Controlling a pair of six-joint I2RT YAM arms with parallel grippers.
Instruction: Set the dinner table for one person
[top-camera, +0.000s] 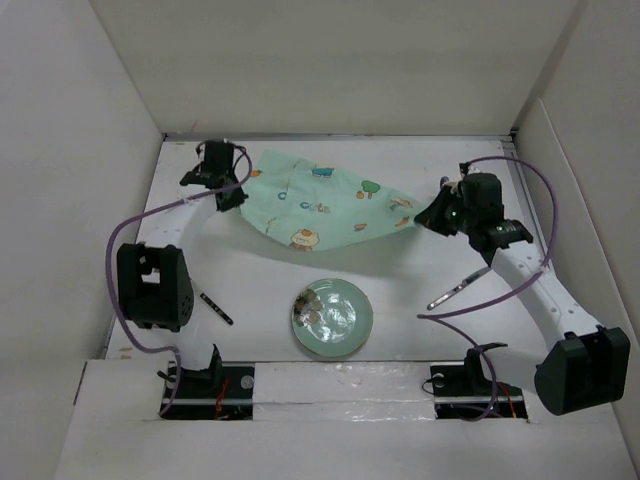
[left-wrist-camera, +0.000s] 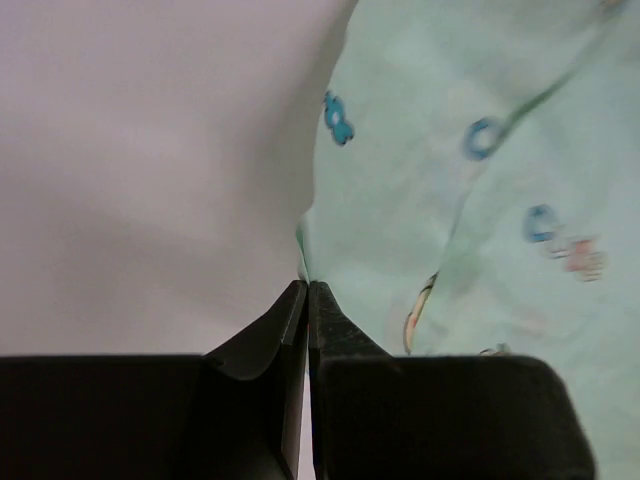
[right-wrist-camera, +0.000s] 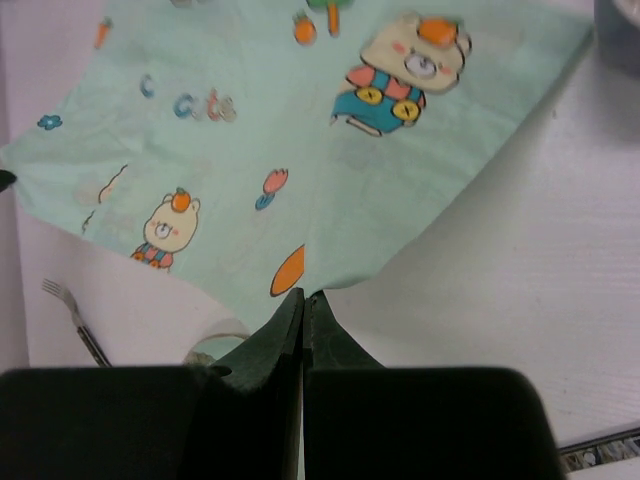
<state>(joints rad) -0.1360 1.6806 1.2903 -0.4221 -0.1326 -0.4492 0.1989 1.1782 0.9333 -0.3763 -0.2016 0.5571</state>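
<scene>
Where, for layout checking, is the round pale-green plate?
Top view: the plate sits centrally by the white tabletop's near edge, just short of the mint-green cloth mat.

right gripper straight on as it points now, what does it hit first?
The mint-green cloth: the right gripper is shut on its corner and the sheet spreads straight ahead. What lies past it is unclear.

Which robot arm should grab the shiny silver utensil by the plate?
Right, probably. The silver utensil lies right of the plate, near the right gripper; the left gripper is far across. Both are shut on the cloth mat.
</scene>
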